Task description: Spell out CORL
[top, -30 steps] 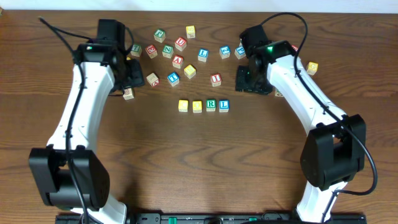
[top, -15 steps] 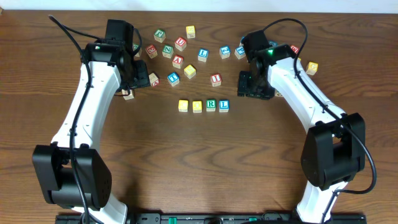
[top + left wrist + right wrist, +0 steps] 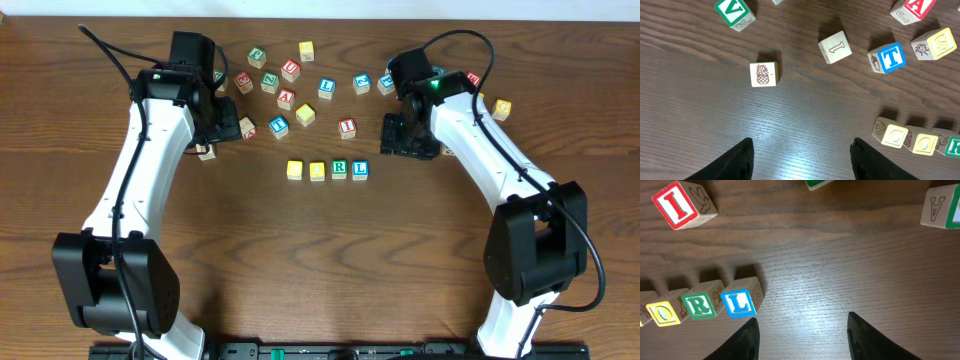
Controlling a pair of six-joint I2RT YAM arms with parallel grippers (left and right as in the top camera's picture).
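left wrist view shows the left gripper [image 3: 801,161] open. its two fingers are wide apart with only bare desk [image 3: 805,115] between them, so it carries nothing. it hangs above the desk near a pineapple cube [image 3: 763,74] and a t cube [image 3: 888,58]. these are spare cubes, not needed for the word. i think it stands to the side so that it does not cover or push the row.

in the overhead view the word lies in the middle of the desk, below the scattered spare cubes and apart from them. from left to right there are the c cube [image 3: 294,170], o cube [image 3: 317,171], r cube [image 3: 339,170] and l cube [image 3: 360,170]. they sit side by side in one straight row, touching or nearly touching, with the letters up. the row is probably set apart from the other cubes so that the word reads clearly. as far as i can judge, the spelling is complete and no cube waits to be added.

right wrist view shows the right gripper [image 3: 802,337] also open and empty. it is over bare wood near the l cube, on the free end of the row. a red i cube [image 3: 679,200] lies beyond the row. on this end it is the arm that reaches the l cube most easily. a sensible next move is to lift away without touching the row.
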